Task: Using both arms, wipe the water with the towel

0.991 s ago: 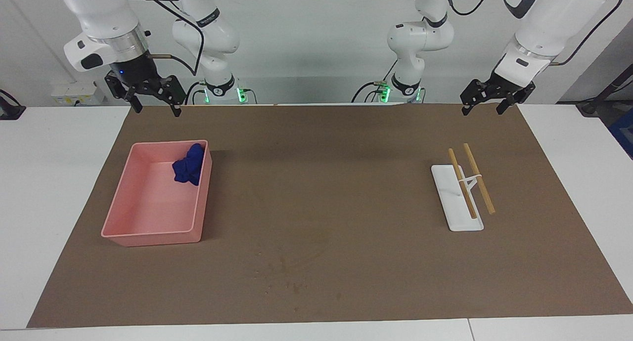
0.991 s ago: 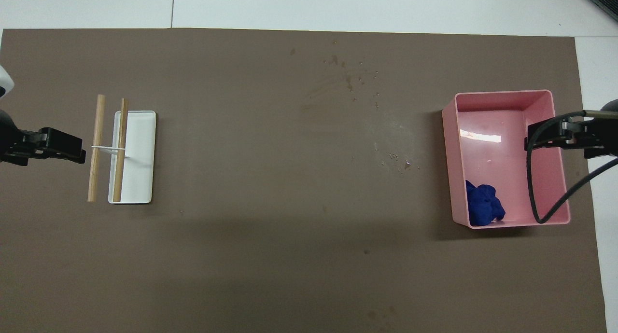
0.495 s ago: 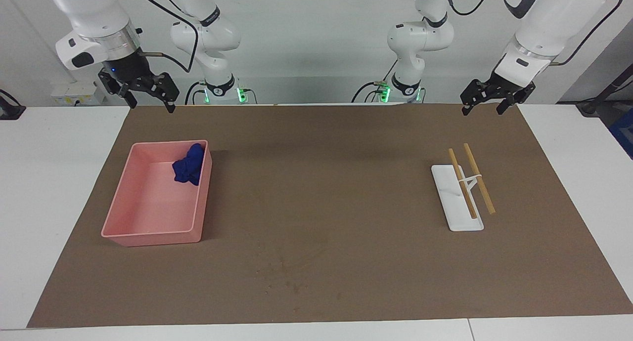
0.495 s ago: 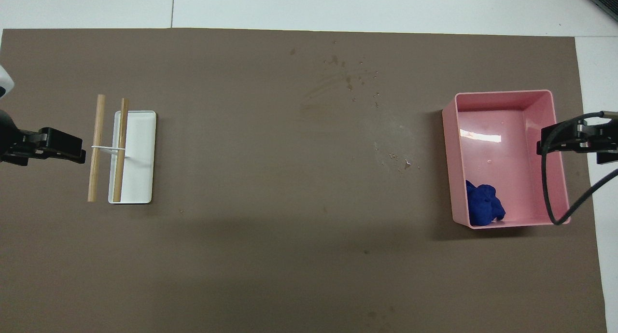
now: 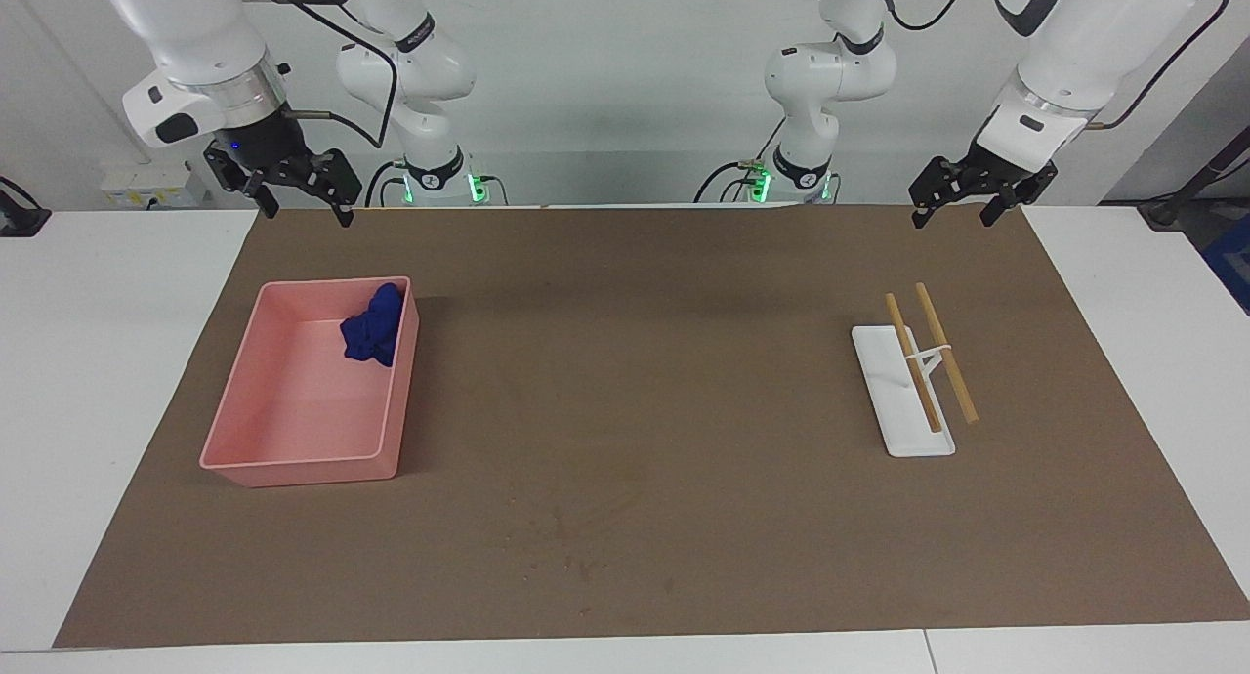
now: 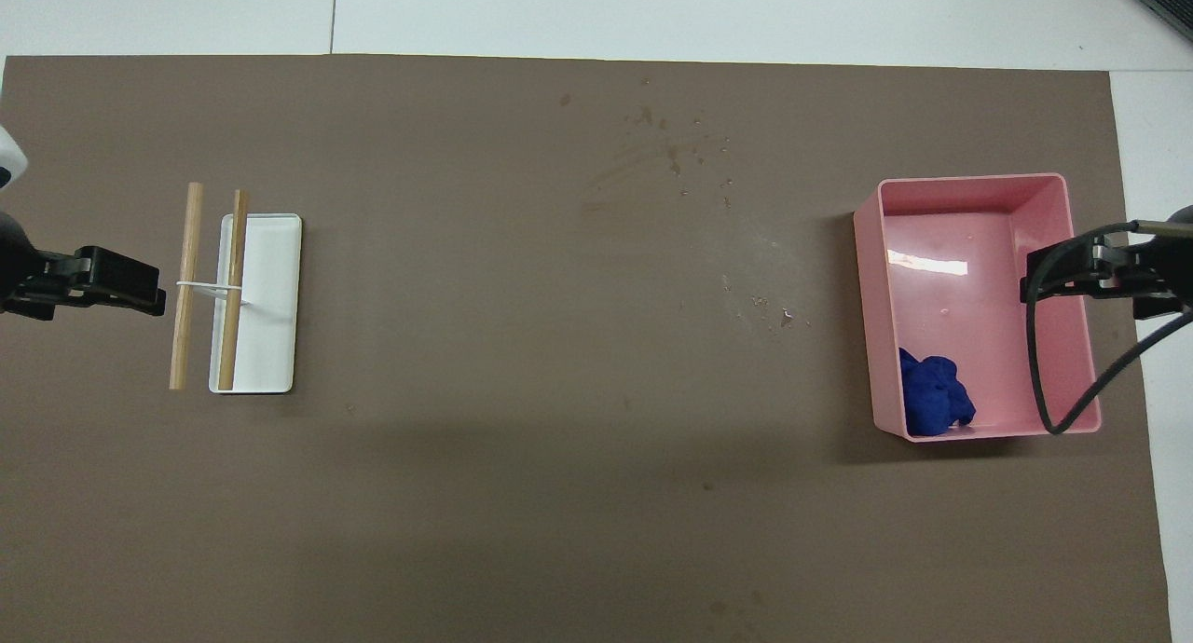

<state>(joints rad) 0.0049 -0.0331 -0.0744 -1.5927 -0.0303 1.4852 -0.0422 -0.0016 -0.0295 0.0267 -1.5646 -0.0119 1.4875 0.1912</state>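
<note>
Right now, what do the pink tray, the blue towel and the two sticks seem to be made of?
The pink tray looks like smooth plastic, its floor glossy with a glare streak. The blue towel looks like soft cloth, bunched and wrinkled, matte. The two sticks look like pale wood, perhaps bamboo.

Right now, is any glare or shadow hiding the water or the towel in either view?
Overhead view: a bright glare streak sits on the pink tray floor, clear of the blue towel; the water reads only as faint streaks and specks; a broad soft shadow darkens the mat nearer the robots. Facing view: the tray casts a shadow beside itself; the water is barely visible.
</note>
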